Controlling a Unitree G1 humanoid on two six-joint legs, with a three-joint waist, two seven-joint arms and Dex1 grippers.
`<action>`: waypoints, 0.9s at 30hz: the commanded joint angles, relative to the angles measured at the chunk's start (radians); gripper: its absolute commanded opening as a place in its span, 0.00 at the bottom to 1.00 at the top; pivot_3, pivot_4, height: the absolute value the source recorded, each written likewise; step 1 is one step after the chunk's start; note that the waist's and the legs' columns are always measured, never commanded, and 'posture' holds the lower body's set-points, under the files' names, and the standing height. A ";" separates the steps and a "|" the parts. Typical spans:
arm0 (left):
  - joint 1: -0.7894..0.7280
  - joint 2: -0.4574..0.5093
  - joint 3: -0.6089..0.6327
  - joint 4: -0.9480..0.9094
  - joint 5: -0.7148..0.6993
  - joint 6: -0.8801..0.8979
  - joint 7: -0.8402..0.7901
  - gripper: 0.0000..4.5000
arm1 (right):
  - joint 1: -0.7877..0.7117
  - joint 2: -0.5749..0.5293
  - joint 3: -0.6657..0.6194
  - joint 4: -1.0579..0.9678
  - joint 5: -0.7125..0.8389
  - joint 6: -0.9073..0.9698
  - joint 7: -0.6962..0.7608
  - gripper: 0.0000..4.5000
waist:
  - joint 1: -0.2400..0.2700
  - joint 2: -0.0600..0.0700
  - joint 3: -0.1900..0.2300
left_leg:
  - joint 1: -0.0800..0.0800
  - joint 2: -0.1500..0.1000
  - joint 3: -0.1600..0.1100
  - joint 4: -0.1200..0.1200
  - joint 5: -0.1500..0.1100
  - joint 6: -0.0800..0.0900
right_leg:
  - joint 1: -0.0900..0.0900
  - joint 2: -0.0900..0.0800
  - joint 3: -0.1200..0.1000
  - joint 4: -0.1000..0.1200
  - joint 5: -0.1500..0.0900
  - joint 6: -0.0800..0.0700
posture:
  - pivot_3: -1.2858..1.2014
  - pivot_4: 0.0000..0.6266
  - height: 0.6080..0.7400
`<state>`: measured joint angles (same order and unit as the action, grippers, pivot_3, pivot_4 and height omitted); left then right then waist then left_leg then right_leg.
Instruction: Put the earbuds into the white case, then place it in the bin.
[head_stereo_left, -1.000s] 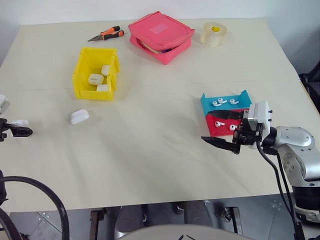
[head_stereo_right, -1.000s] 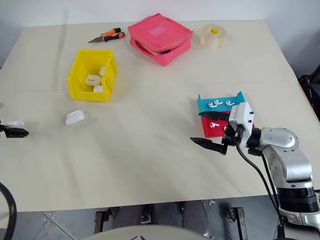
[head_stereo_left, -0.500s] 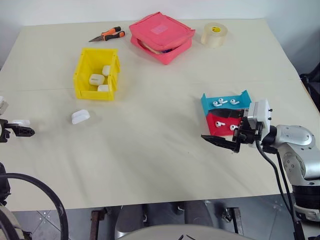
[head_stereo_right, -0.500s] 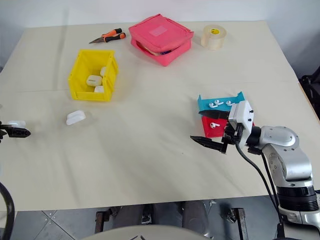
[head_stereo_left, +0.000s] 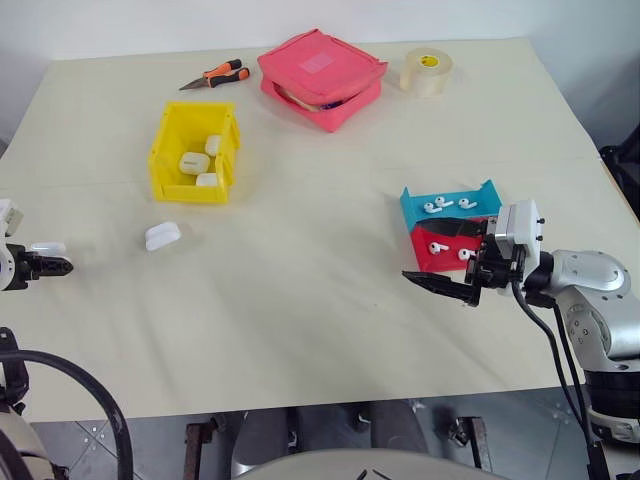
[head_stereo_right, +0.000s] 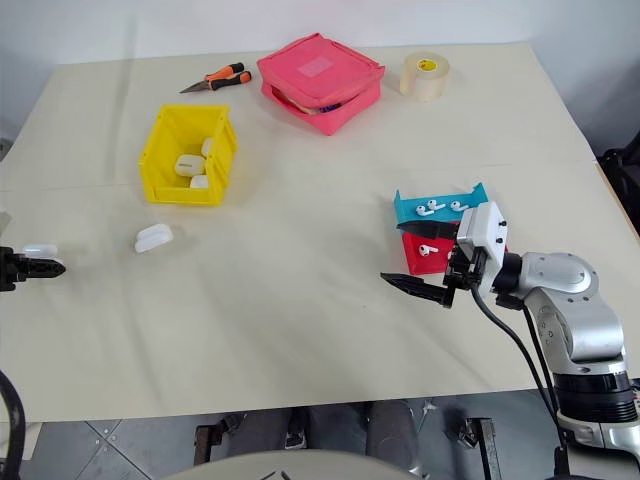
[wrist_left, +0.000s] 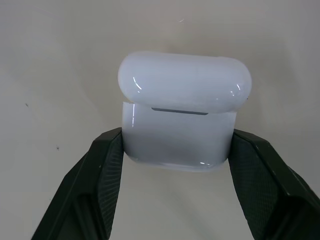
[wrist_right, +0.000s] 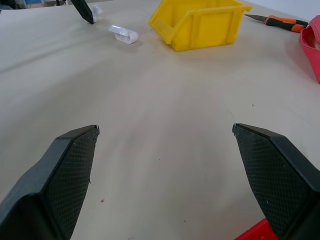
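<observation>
Left hand (wrist_left: 177, 165) is gripping the case (wrist_left: 182, 107), lid ajar for loading, well apart from the bin (head_stereo_left: 193, 150). Right hand (head_stereo_left: 445, 255) is hanging open beside the earbuds (head_stereo_left: 447, 204), which we judge next.

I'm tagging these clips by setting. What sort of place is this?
Probably a lab or workshop bench: a plain covered table, sorting containers like the bin, and tools such as pliers and a tape roll.
</observation>
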<state>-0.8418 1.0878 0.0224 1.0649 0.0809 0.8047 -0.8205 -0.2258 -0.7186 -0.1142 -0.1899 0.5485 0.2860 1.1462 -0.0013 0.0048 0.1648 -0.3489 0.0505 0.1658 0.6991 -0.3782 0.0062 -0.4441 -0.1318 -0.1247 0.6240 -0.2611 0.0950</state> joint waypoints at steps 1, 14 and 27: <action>0.081 0.006 -0.002 -0.180 -0.035 0.008 -0.072 0.62 | 0.001 -0.018 -0.028 -0.017 0.007 -0.008 0.002 1.00 | 0.000 0.000 0.000 | 0.000 0.000 0.000 0.000 0.000 0.000 | 0.000 0.000 0.000 0.000 0.000 0.000 | 0.52 0.24 1.00; 0.349 -0.181 0.293 -1.135 -0.385 -0.133 -0.109 0.62 | 0.061 -0.074 -0.104 -0.084 0.037 0.037 -0.025 1.00 | 0.002 -0.015 0.009 | -0.003 0.001 -0.001 0.002 -0.001 0.000 | -0.001 0.000 0.000 -0.001 0.000 0.000 | 0.52 0.24 1.00; 0.218 -0.701 0.010 -1.040 -0.429 -0.698 -0.170 0.62 | 0.208 -0.121 -0.204 -0.274 0.002 0.147 -0.212 1.00 | 0.021 -0.017 0.009 | -0.004 0.000 -0.001 0.004 -0.001 0.001 | 0.000 0.000 0.000 -0.003 0.001 0.002 | 0.52 0.24 1.00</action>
<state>-0.5927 0.3915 0.0335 0.0249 -0.3456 0.1596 -0.9917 -0.0206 -0.8330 -0.2857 -0.4141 0.5486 0.4264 0.9599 0.0202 -0.0119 0.1735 -0.3527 0.0506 0.1647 0.7028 -0.3794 0.0072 -0.4445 -0.1319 -0.1249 0.6211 -0.2597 0.0971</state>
